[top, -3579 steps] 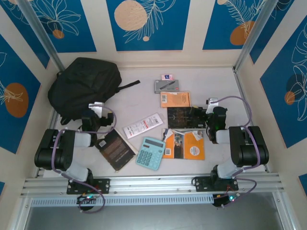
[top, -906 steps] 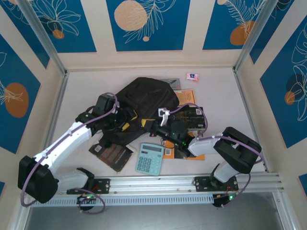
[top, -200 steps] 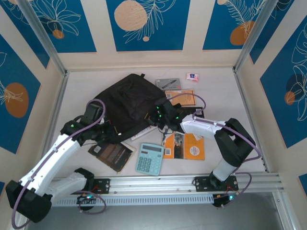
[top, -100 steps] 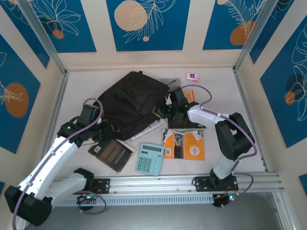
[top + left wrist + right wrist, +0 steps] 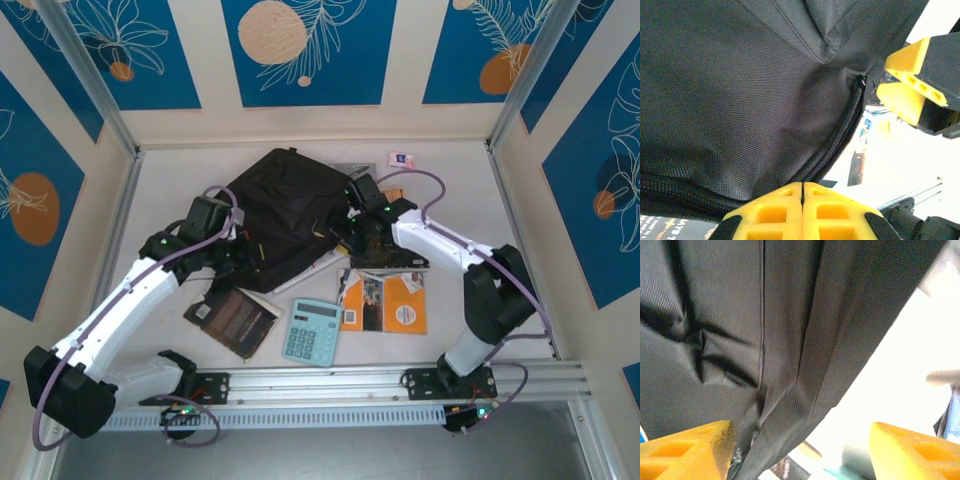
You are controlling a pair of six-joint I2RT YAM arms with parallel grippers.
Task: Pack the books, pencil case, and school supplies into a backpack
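The black backpack lies mid-table, its fabric and zip close above my left wrist camera. My left gripper is shut on the backpack's near edge by the zip. My right gripper is open at the backpack's right side, with fabric hanging by its left finger. A dark brown book, orange books and a black book lie in front. The teal calculator, the white-and-red strip, the grey pencil case and the small eraser are on the table.
Another orange book lies under the right arm. Aluminium posts and walls close in the table on three sides, and a rail runs along the near edge.
My right gripper has opened and let go of the backpack, moving back toward the bag's right side. The left gripper has pulled the bag's near edge up and right, still shut.
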